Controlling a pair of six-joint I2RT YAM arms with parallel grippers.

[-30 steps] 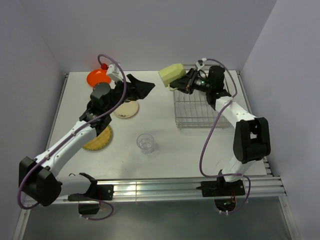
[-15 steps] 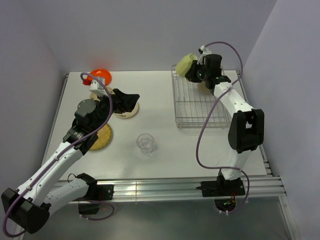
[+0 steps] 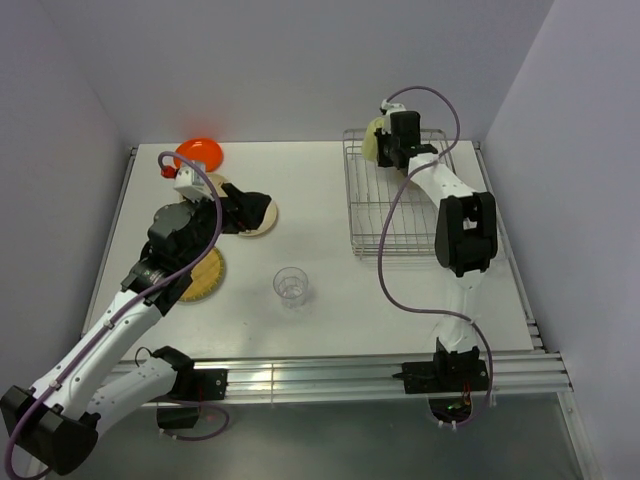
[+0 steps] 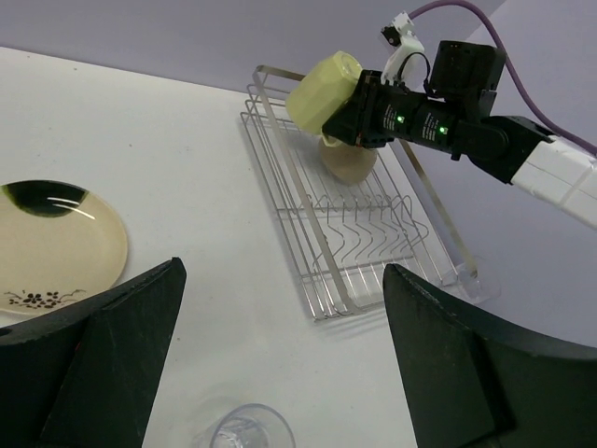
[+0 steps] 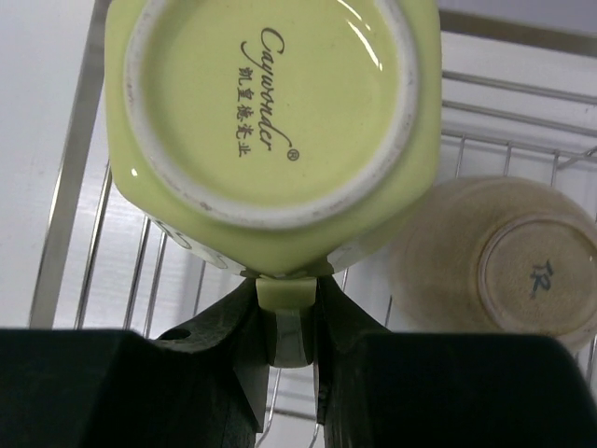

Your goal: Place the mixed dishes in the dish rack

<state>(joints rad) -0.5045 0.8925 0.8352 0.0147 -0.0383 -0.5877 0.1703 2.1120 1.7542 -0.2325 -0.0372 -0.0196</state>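
The white table (image 3: pixel 320 205) carries an orange plate (image 3: pixel 199 153), a cream plate with dark mark (image 4: pixel 56 247), a woven plate (image 3: pixel 208 282), a clear glass (image 3: pixel 290 285) and the wire dish rack (image 3: pixel 398 218).

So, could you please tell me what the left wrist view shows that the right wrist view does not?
Only the left wrist view: the cream plate with dark mark and the clear glass. Only the right wrist view: the printed mark under the pale yellow-green mug. Both: the mug, the upturned cream bowl and the dish rack.

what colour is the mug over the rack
Pale yellow-green ceramic mug; clearest in the right wrist view.
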